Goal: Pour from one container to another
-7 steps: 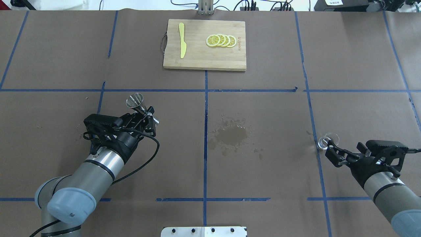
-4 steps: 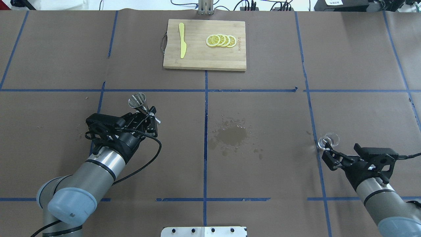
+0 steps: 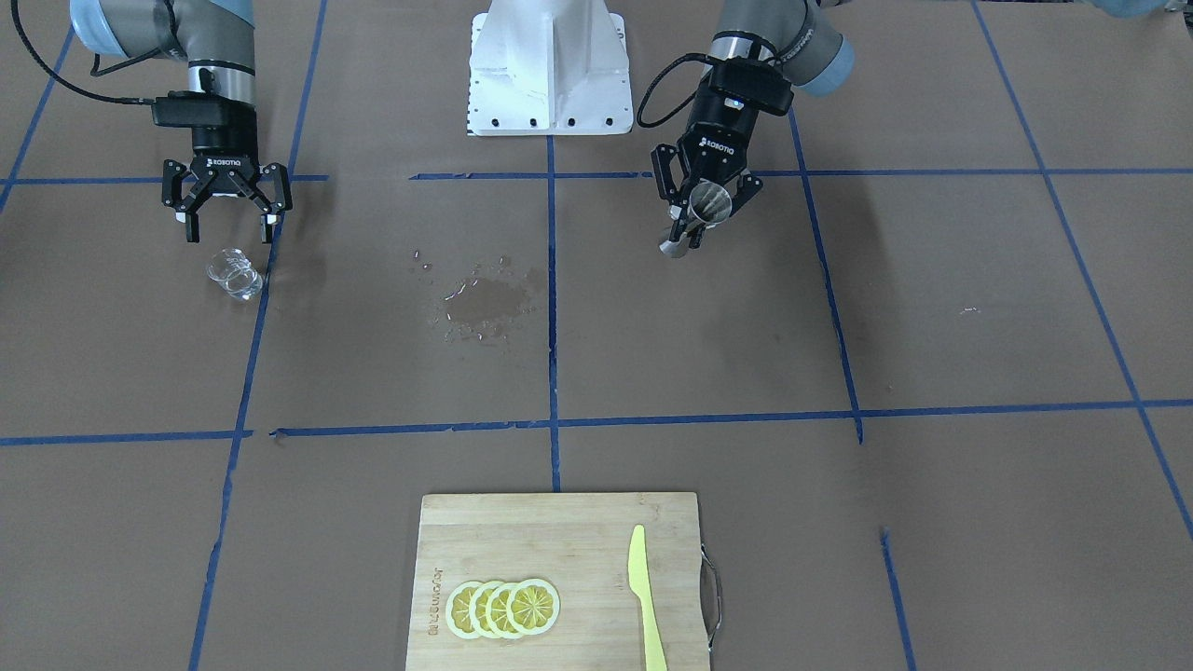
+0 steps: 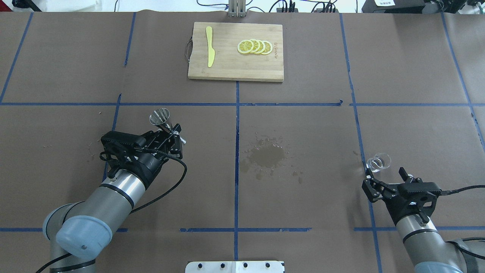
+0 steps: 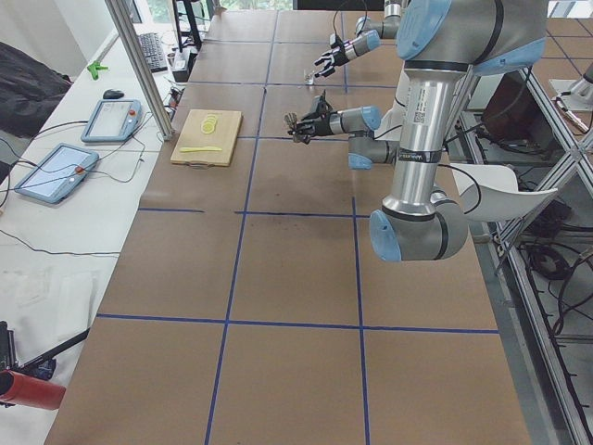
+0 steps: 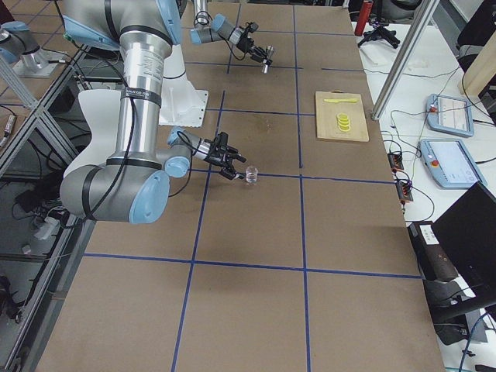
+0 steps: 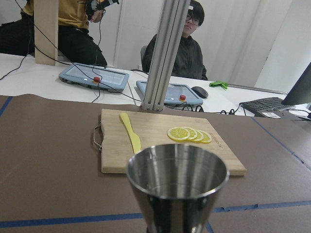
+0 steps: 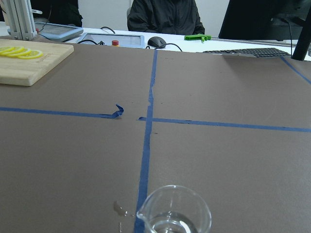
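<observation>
One clear glass cup (image 4: 379,162), one hourglass steel jigger (image 4: 159,116).

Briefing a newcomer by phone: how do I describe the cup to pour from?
On the brown paper-covered table, look to the robot's right of the wet stain. A small clear glass cup with a pouring lip stands beside a blue tape line, before the open right gripper; the only other vessel is a steel hourglass jigger.
</observation>
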{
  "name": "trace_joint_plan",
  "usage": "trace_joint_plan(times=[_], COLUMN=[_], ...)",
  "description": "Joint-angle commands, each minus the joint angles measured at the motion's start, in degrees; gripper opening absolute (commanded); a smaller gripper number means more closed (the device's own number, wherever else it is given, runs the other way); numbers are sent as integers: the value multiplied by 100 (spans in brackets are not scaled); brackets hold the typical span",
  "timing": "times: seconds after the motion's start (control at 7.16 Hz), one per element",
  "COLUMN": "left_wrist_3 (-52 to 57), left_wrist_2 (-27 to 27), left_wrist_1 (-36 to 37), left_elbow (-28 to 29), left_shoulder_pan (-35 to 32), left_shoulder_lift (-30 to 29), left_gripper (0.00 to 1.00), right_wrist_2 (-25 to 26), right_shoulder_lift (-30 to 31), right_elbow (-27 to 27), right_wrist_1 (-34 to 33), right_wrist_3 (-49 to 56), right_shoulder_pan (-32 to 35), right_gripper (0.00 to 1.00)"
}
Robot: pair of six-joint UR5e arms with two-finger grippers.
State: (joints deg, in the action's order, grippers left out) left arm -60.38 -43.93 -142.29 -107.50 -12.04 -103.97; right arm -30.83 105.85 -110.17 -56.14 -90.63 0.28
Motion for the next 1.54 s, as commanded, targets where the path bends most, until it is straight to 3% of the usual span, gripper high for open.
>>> trace_joint_plan(times=[0.0, 0.56, 1.4], left_wrist_3=[0, 0, 9], left_wrist_2=[-2, -2, 7], left_wrist_1=[0, 0, 0], left_elbow=[1, -25, -52], left_shoulder_pan=[0, -26, -26], left_shoulder_lift=[8, 43, 61], left_gripper=[0, 0, 0], right_wrist_2=[121, 226, 156], right_shoulder_lift=[-90, -389, -477], right_elbow=[171, 601, 637], right_wrist_1=[-2, 15, 15], right_wrist_3=[10, -33, -60], right_shoulder_pan=[-2, 33, 341], right_gripper=[100, 100, 99])
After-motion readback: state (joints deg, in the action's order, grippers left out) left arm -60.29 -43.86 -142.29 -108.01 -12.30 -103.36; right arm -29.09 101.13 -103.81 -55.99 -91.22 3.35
